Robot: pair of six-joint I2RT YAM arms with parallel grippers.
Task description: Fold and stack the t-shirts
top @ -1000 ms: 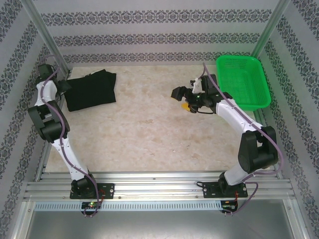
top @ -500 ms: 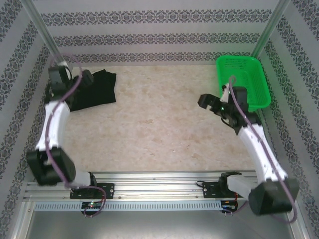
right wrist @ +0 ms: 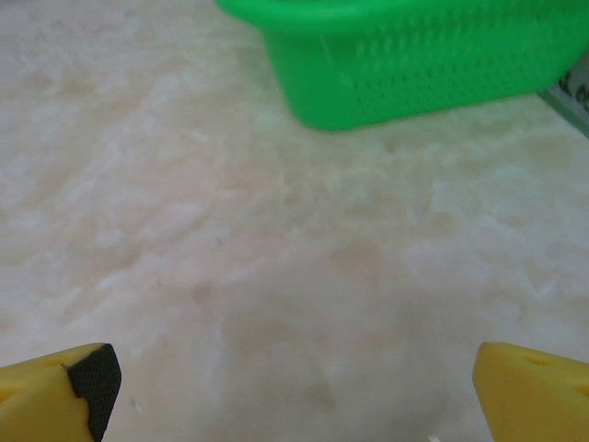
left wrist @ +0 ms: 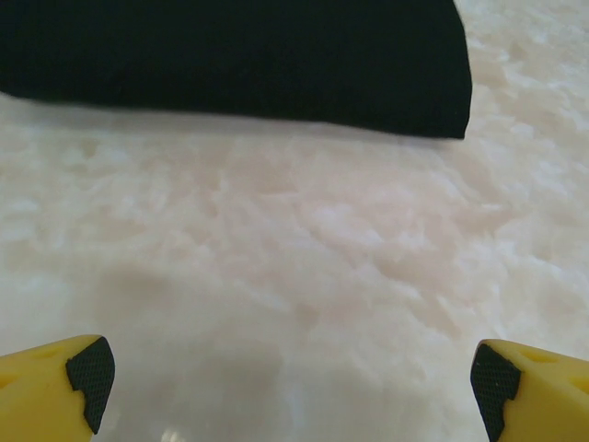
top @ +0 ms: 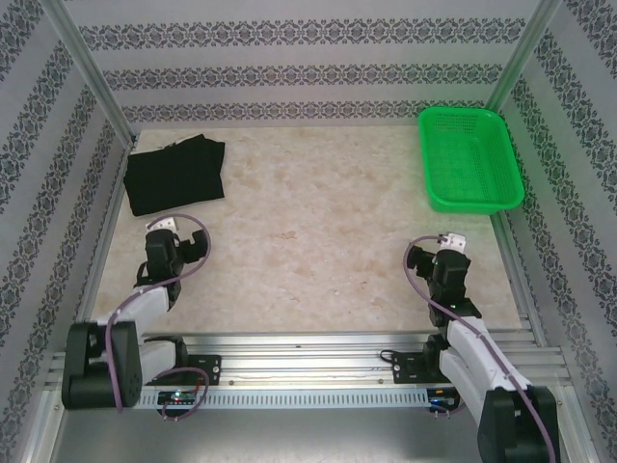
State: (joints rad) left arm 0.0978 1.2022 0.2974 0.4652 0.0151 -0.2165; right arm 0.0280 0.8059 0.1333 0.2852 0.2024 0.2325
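We note the black t-shirt (top: 175, 174) at the far left corner of the table (top: 308, 251), folded to a flat rectangle with fairly square edges. The left gripper (left wrist: 290, 387) sits low about midway up the table, jaws spread wide and empty, the shirt just ahead of it. The right gripper (right wrist: 290, 387) is likewise spread and empty, facing the green basket (top: 461, 116) in the far right corner. We judge this fold done. Any approach should come in high and avoid dragging the pile.
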